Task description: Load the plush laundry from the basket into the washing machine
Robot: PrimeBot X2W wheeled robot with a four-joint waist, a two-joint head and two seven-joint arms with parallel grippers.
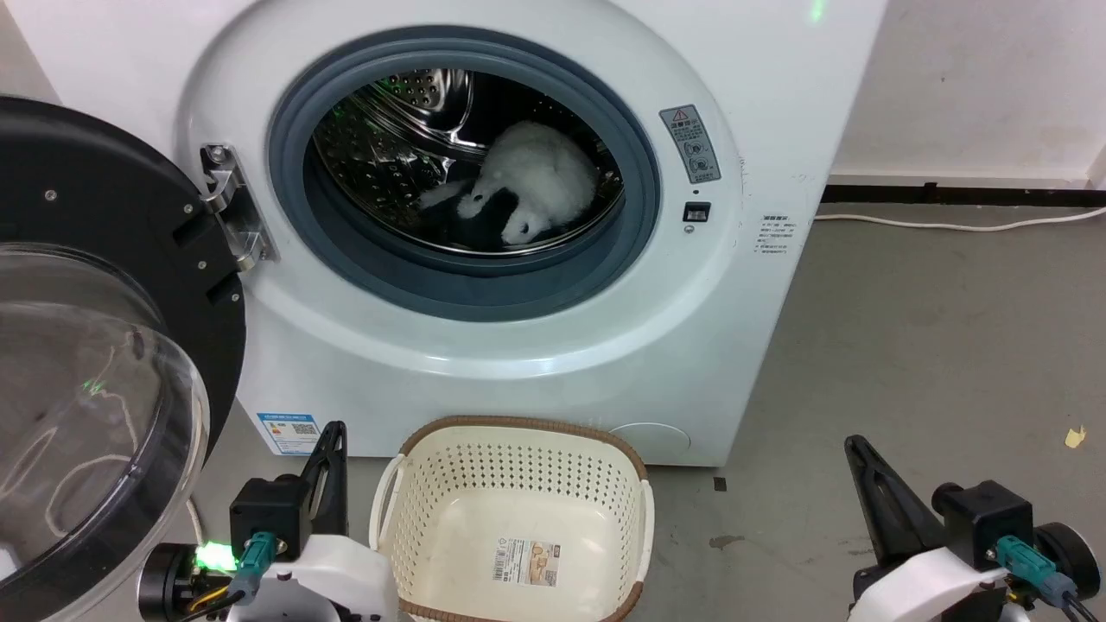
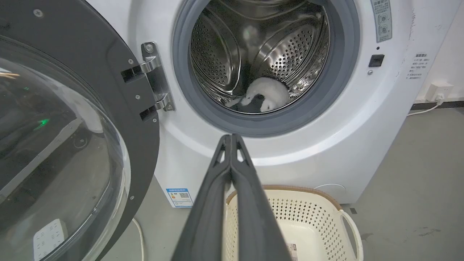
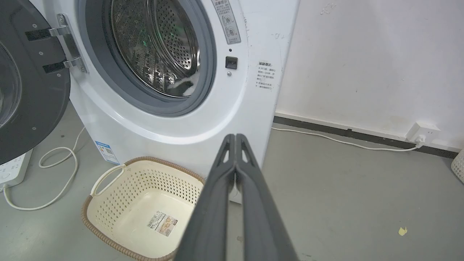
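The plush laundry (image 1: pixel 540 186), a fluffy white panda with black patches, lies inside the steel drum of the washing machine (image 1: pixel 518 345), low and towards the right; it also shows in the left wrist view (image 2: pixel 268 90). The cream basket (image 1: pixel 510 471) stands on the floor right before the washer and holds just the label on its floor. My left gripper (image 1: pixel 335 429) is shut and holds nothing, just left of the basket. My right gripper (image 1: pixel 854 443) is shut and holds nothing, well to the basket's right. Both sets of fingertips meet in the wrist views (image 2: pixel 231 137) (image 3: pixel 235 136).
The black-rimmed domed door (image 1: pixel 86 259) hangs wide open on the left, close beside my left arm. A white cable (image 1: pixel 950 226) runs along the wall to a socket (image 3: pixel 422 131). A power strip (image 3: pixel 14 166) lies under the door. Open grey floor stretches to the right.
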